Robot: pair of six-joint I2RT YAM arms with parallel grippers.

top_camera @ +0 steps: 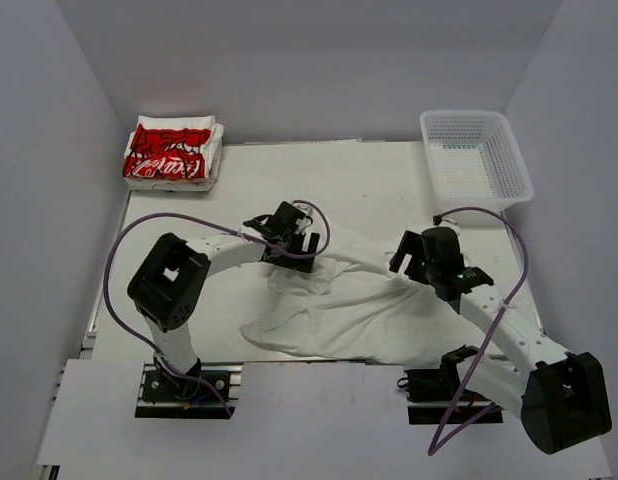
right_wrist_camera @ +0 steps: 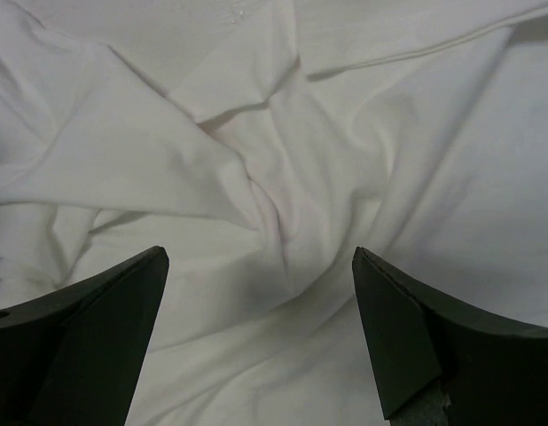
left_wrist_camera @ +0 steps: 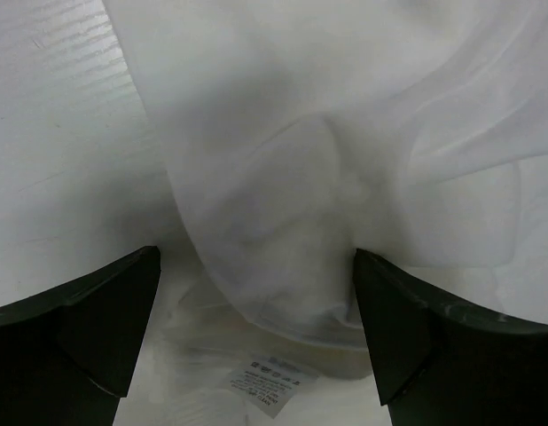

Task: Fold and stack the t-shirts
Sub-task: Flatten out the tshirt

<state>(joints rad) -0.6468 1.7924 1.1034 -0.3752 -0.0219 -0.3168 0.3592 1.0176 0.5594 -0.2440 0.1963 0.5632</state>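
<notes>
White crumpled cotton t-shirt lies at centre, toward six o'clock.
Black left gripper at its ten o'clock, black right gripper at its two o'clock, both spread wide, gripping nothing; folded red-printed t-shirts stacked at ten o'clock.

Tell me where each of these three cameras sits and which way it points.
Top external: above and behind the arms, looking down at the table, both arms, white t-shirt, folded stack, basket.
Left wrist: on the left arm, looking past the open left gripper at the shirt and its label.
Right wrist: on the right arm, looking past the open right gripper at shirt folds.
Shared: all see the same t-shirt.
</notes>
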